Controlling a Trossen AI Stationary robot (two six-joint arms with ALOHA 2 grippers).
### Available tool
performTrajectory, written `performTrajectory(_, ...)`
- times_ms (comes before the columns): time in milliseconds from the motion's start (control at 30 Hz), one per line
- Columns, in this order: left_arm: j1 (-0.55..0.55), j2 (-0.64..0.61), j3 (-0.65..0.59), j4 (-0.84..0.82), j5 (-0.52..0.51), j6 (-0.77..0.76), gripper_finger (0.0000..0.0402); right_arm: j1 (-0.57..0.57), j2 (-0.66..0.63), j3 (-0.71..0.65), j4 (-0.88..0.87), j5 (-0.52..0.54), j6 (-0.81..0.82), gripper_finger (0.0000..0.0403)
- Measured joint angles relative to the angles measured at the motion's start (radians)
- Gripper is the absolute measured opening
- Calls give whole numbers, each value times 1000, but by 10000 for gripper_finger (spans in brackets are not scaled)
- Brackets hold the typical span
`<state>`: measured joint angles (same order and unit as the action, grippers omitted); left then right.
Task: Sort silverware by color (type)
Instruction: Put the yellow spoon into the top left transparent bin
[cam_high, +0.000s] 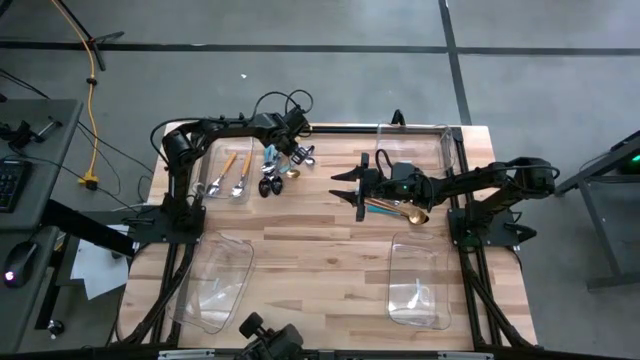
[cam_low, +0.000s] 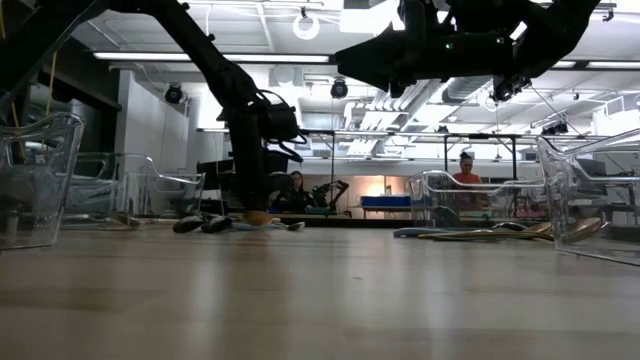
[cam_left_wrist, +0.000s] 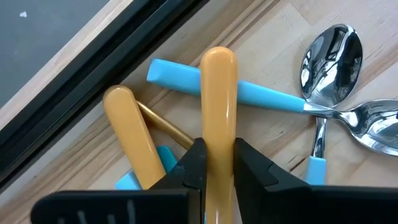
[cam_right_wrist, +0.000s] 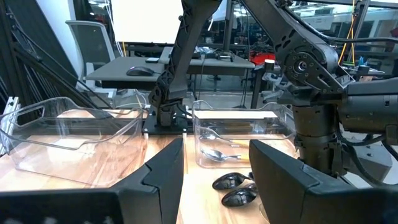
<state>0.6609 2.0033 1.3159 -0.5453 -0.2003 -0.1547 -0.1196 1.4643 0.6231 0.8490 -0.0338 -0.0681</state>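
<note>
Silverware spread across far half of table (cam_high: 330, 260), l to r. Far left: clear bin (cam_high: 228, 170) w/ two orange-handled spoons (cam_high: 235, 174) lying inside. Just right of it, loose pile (cam_high: 282, 170) at far edge: black-bowled spoons, silver bowls, one gold piece, blue handles mixed. Left gripper (cam_high: 291, 146) down in that pile, fingers (cam_left_wrist: 193, 165) pinched together on an orange handle (cam_left_wrist: 219, 93), clamped either side of it in left wrist view. Beside held piece: second orange handle (cam_left_wrist: 127, 130), touching a thin gold stem (cam_left_wrist: 165, 124); light-blue handle (cam_left_wrist: 230, 88) crossing behind, leading to two silver spoon bowls (cam_left_wrist: 333, 53). Centre-right: right gripper (cam_high: 345, 187) up off table, pointing left, jaws apart, nothing between them. Under right arm: gold cutlery (cam_high: 400, 211) plus a teal handle lying on wood, close to far-right bin (cam_high: 430, 150). Near side: two more clear bins, near left (cam_high: 215, 280) and near right (cam_high: 420, 280). Low view: person seated (cam_low: 466, 170) far off in room behind.
</note>
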Motion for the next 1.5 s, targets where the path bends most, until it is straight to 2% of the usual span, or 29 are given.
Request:
performTrajectory(233, 0, -40, -3, -17, 10, 0, 35, 0, 0, 0, 0, 0, 0, 167)
performTrajectory(500, -17, -209, -2, -8, 13, 8, 35, 0, 0, 0, 0, 0, 0, 168)
performTrajectory(600, -49, -286, -23, 61, 55, 34, 35, 0, 0, 0, 0, 0, -1, 168)
performTrajectory(767, -131, -431, -142, 272, 161, 61, 35, 0, 0, 0, -1, 0, -3, 168)
performTrajectory(967, -269, -621, -403, 567, 172, 57, 35, 0, 0, 0, -7, 0, -3, 168)
performTrajectory(1100, -365, -741, -616, 882, 172, 46, 35, 0, 0, 0, -7, 0, -11, 168)
performTrajectory(1267, -460, -833, -839, 1269, 169, 70, 35, 1, 0, 0, -7, 0, -10, 168)
performTrajectory(1400, -501, -867, -933, 1416, 166, 101, 35, 2, 0, 0, 12, -1, -11, 168)
performTrajectory(1500, -517, -878, -955, 1435, 165, 139, 35, 2, 0, 0, 22, -1, -11, 167)
